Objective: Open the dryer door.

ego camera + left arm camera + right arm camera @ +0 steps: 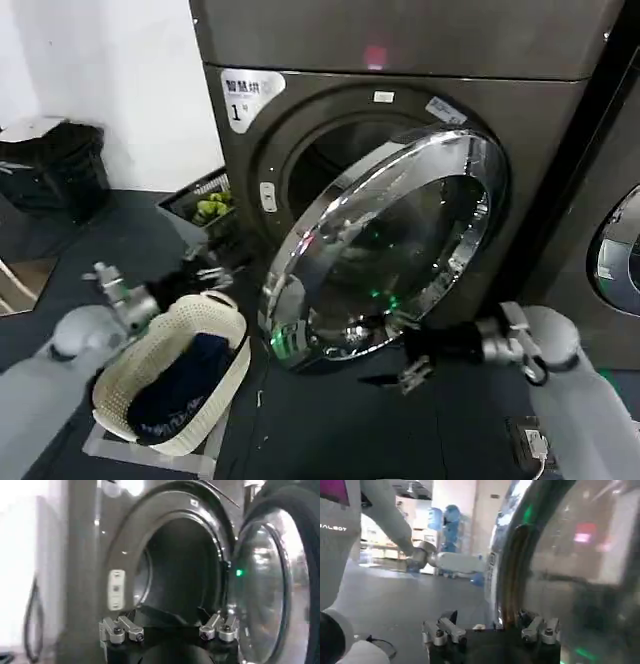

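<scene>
The right gripper (418,368) sits low in front of the dryer (400,160), at the lower edge of the dryer door (390,250), its fingers spread apart. In the right wrist view the gripper (490,630) has its two fingers straddling the chrome rim, but whether they touch it I cannot tell. The door (570,565) stands swung partly out from the machine's front, hinged on the right side, its chrome ring and dark glass facing outward and the drum opening (330,150) showing behind its left edge.

The left gripper (205,272) hovers near the rim of a cream laundry basket (170,370) on the floor at the dryer's lower left corner. In the left wrist view its fingers (120,629) are spread wide and hold nothing, facing the open drum (175,570).
</scene>
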You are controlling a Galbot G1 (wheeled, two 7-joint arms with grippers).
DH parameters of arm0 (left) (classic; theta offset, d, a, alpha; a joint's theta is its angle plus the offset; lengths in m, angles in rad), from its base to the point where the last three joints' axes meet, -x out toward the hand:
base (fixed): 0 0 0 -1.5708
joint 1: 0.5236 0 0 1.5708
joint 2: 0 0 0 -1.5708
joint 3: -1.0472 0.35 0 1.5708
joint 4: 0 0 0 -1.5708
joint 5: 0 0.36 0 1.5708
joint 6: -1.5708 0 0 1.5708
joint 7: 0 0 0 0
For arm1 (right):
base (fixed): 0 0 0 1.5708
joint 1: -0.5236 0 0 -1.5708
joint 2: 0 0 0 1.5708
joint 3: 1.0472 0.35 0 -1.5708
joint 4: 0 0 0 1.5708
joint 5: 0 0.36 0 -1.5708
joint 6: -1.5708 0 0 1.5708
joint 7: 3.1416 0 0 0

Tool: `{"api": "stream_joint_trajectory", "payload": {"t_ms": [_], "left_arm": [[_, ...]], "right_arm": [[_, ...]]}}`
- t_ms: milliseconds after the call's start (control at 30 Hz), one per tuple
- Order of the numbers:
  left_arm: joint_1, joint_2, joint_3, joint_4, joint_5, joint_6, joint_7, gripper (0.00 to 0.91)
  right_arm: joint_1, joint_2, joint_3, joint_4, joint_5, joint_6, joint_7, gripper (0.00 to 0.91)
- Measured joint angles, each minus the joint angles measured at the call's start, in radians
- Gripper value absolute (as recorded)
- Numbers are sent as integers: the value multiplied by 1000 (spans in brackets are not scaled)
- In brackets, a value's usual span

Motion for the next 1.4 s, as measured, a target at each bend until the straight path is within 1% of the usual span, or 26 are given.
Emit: {"api": "stream_joint_trajectory", "payload": {"t_ms": [67, 200, 433, 500, 633, 733, 833, 967, 1033, 1100, 1167, 1200, 1367, 1400], "left_arm": [[-35, -12, 44, 10, 1, 1, 5, 907], [-85, -33, 119, 13, 2, 0, 42, 907], [-158, -65, 234, 17, 6, -5, 81, 907], [-184, -72, 267, 17, 1, -7, 106, 907], [-226, -84, 326, 6, -6, -23, 151, 907], [-251, -89, 366, -13, -9, -34, 196, 907], [-268, -97, 407, -37, -2, -38, 204, 907], [-293, -117, 454, -47, 4, -47, 203, 907], [-306, -127, 475, -50, 3, -50, 201, 907], [-320, -140, 496, -52, 5, -56, 197, 907], [-334, -157, 518, -56, 5, -57, 192, 907], [-343, -164, 530, -56, 5, -57, 190, 907], [-388, -223, 591, -43, -3, -59, 163, 907], [-397, -237, 605, -38, -3, -60, 159, 907]], "right_arm": [[-37, 7, 60, 13, 5, 0, 5, 907], [-107, 26, 193, 40, -29, 2, 42, 907], [-225, 83, 416, 121, -56, -10, 153, 907], [-256, 100, 471, 145, -66, -33, 210, 907], [-304, 135, 583, 194, -5, -56, 337, 907], [-335, 152, 664, 231, 2, -103, 475, 907], [-368, 170, 738, 273, 39, -126, 617, 907], [-400, 173, 826, 309, 61, -139, 770, 907], [-417, 167, 868, 311, 61, -145, 841, 907], [-432, 160, 908, 311, 60, -169, 895, 907], [-444, 154, 945, 304, 53, -217, 953, 907], [-449, 151, 962, 300, 43, -231, 981, 907], [-460, 129, 1065, 255, 14, -286, 1110, 907], [-465, 118, 1093, 239, 5, -289, 1135, 907]]}}
